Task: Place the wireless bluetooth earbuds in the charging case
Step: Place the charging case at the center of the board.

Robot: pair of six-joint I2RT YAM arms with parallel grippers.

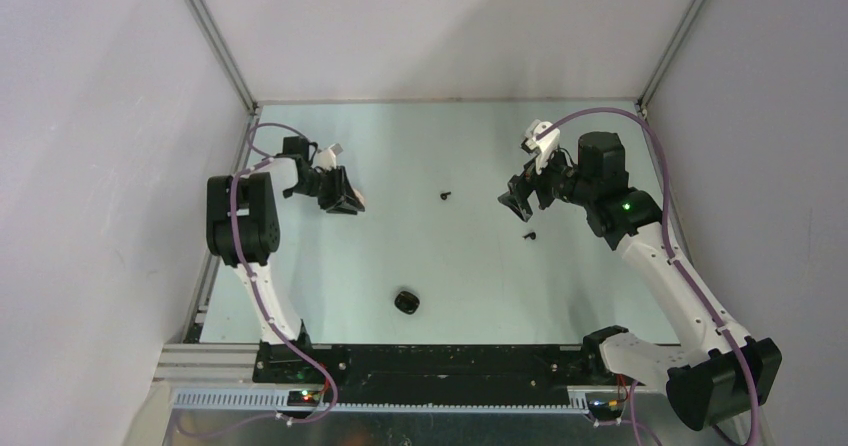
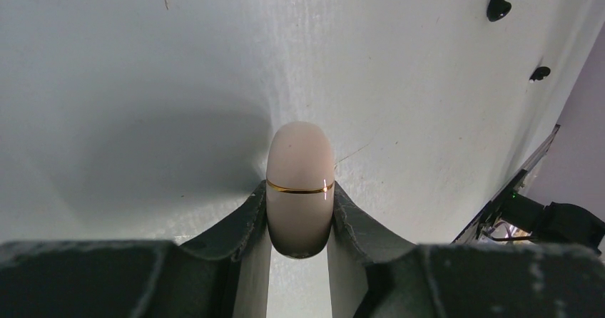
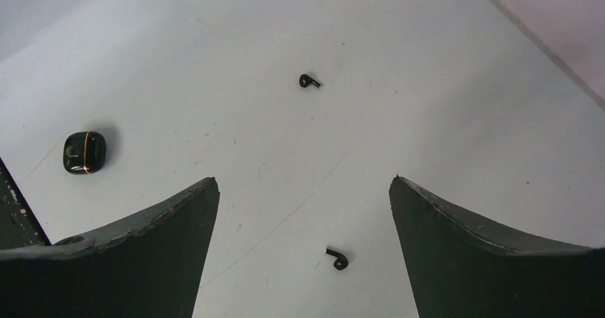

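My left gripper point(image 1: 345, 198) is shut on a cream-white charging case point(image 2: 300, 168), closed, with a gold seam line, held on the table at the left. My right gripper point(image 1: 515, 204) is open and empty, hovering at the right. One black earbud point(image 1: 529, 235) lies just below it and shows between its jaws in the right wrist view point(image 3: 338, 259). A second black earbud point(image 1: 446, 196) lies mid-table, also in the right wrist view point(image 3: 309, 81). Both black earbuds show far off in the left wrist view point(image 2: 499, 2) point(image 2: 540, 73). No cream-white earbuds are in view.
A closed black charging case point(image 1: 406, 301) with a gold seam lies near the front middle of the table, also in the right wrist view point(image 3: 84, 152). White walls and metal frame posts point(image 1: 215, 36) enclose the table on three sides.
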